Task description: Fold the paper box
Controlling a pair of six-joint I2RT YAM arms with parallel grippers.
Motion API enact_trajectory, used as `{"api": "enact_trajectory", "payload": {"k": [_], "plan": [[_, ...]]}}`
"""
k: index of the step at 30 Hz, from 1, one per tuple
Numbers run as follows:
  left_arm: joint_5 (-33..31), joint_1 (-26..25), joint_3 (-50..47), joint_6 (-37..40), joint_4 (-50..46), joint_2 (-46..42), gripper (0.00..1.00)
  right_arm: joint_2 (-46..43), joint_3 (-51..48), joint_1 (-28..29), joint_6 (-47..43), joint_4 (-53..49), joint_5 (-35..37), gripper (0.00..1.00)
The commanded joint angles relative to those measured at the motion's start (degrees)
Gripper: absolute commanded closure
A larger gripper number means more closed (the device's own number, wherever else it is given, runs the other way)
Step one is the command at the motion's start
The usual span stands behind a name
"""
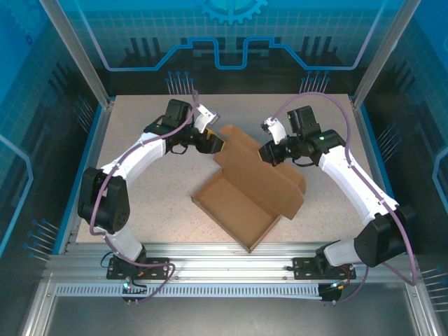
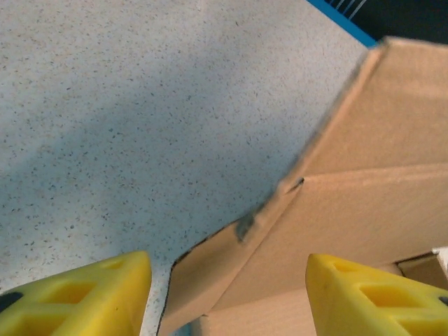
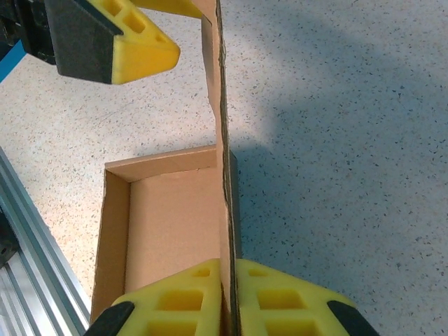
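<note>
Right wrist view: right gripper (image 3: 228, 290) clamps an upright paper box (image 3: 171, 224) panel, left gripper (image 2: 227, 294) spread apart; uneven pulling could crease it.

Enclosed lab robot cell: aluminium frame (image 1: 224, 253), blue panels (image 1: 140, 31).

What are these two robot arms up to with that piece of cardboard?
The two arms are folding a brown paper box on the table. The right gripper is shut on an upright cardboard panel, pinching its edge. The left gripper is open, straddling a flap corner at the box's far end without gripping it. The near half has its walls up like a tray; the rest is not yet folded closed.
</note>
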Motion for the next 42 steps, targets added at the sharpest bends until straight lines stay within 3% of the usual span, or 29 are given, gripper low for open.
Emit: {"api": "enact_trajectory", "payload": {"k": [1,12,24,30,38,42], "plan": [[2.2,0.1,4.8,3.7,-5.0,2.1,0.37,0.7,0.5,0.9,-1.1,0.2,-1.5,0.87],[6.5,0.1,14.3,6.8,-12.0,9.8,0.32,1.4,0.8,1.1,-1.5,0.6,-1.8,0.88],[6.0,-0.3,12.2,5.6,-12.8,8.1,0.55,1.9,1.0,2.1,-1.3,1.7,2.4,0.93],[1.6,-1.1,10.9,4.9,-13.2,6.5,0.69,3.2,2.3,3.9,-1.7,1.6,7.9,0.97],[0.2,-2.7,9.5,3.9,-13.7,4.4,0.73,3.9,3.5,5.6,-1.9,2.6,9.9,0.98],[-2.9,-2.9,7.6,2.8,-12.0,3.1,0.82,3.9,4.0,6.3,-2.1,3.2,11.1,0.98]]}}
